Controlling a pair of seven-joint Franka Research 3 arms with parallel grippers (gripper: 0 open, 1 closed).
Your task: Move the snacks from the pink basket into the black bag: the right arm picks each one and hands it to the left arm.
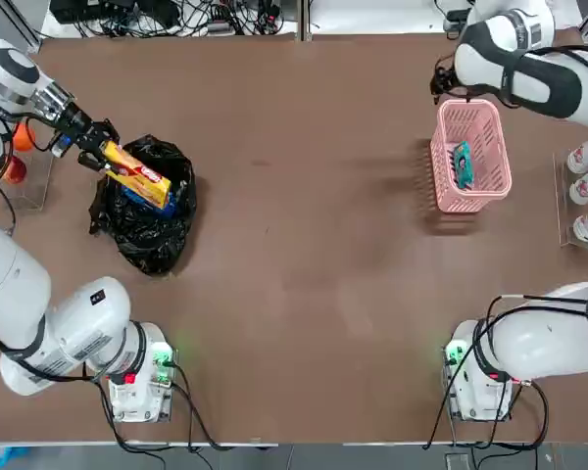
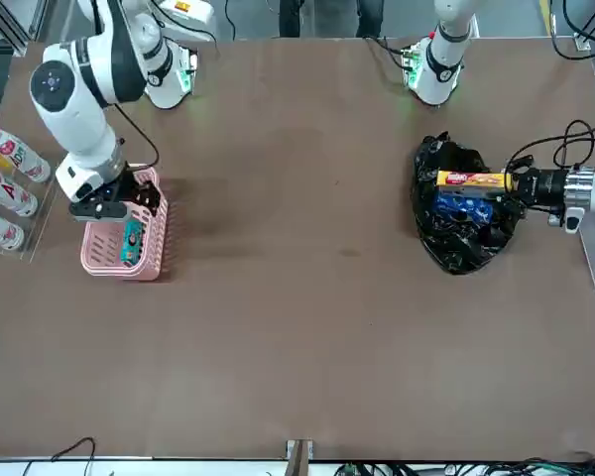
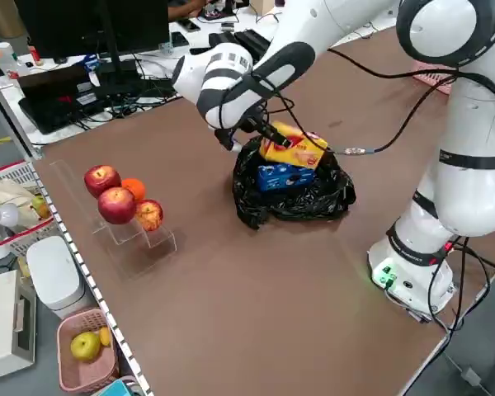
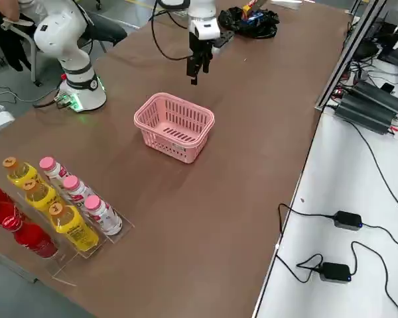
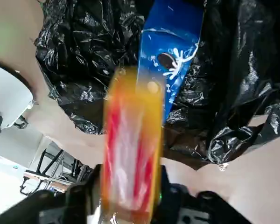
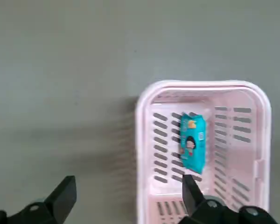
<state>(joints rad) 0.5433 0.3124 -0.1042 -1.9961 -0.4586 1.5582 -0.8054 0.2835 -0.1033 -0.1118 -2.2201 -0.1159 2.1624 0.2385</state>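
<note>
Teal packet [image 6: 192, 142] light, crinkly, slippery (lies flat in pink basket [image 1: 497, 162]); pinch long edges; right claw [image 6: 126, 198] spread above; left claw [image 1: 102, 149] grip on yellow packet [image 1: 137, 174] unclear

Bottles and fruit at the table's edges
Bottles [image 4: 60, 205] stand racked at 3 o'clock of the brown table [image 1: 304, 245]; apples [image 3: 115, 198] at 9 o'clock

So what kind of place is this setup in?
Most likely a robotics lab: two white arms bolted to a brown table, bottles and fruit lined up in clear racks, and cables and power bricks around the edges.
</note>
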